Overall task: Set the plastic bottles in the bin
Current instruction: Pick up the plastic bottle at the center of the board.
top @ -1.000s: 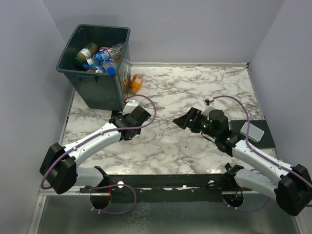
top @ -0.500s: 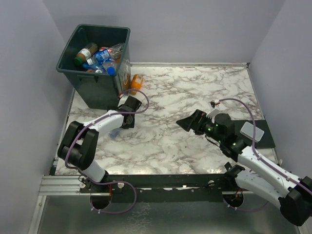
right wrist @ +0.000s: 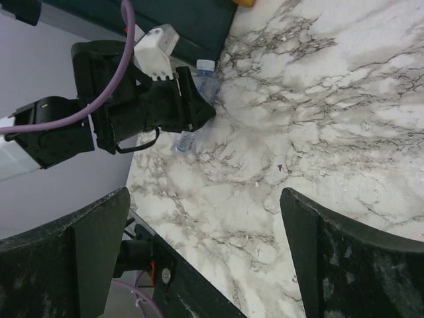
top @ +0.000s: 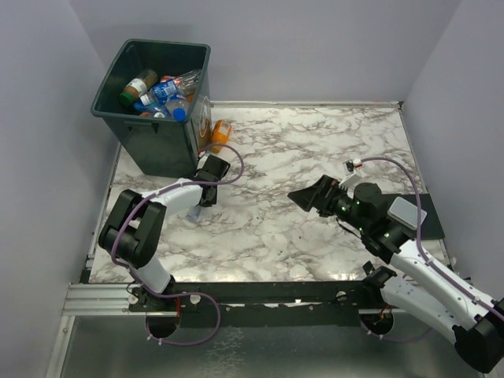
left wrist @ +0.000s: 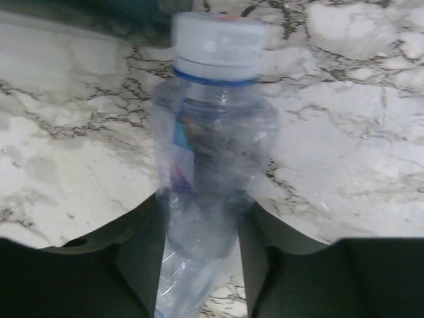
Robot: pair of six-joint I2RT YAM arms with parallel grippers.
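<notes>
A clear plastic bottle [left wrist: 215,139] with a white cap lies on the marble just in front of the bin [top: 157,150]. My left gripper [left wrist: 199,245] is shut on its crumpled lower body, a finger [left wrist: 136,255] pressing on each side. In the top view the left gripper [top: 206,183] sits over that bottle [top: 195,213]. The dark green bin holds several bottles [top: 161,90]. An orange-tinted bottle [top: 222,132] lies against the bin's right side. My right gripper [right wrist: 205,193] hangs open and empty over mid-table, facing the left gripper [right wrist: 195,109] and its bottle [right wrist: 205,73].
The bin stands in the far left corner against the wall. A dark mat [top: 431,222] lies at the table's right edge under my right arm. Purple walls close off the left, back and right. A metal rail [top: 260,295] runs along the front.
My left arm came down over the clear bottle and closed its jaws on it. My right arm drew back slightly to the right, still open.
</notes>
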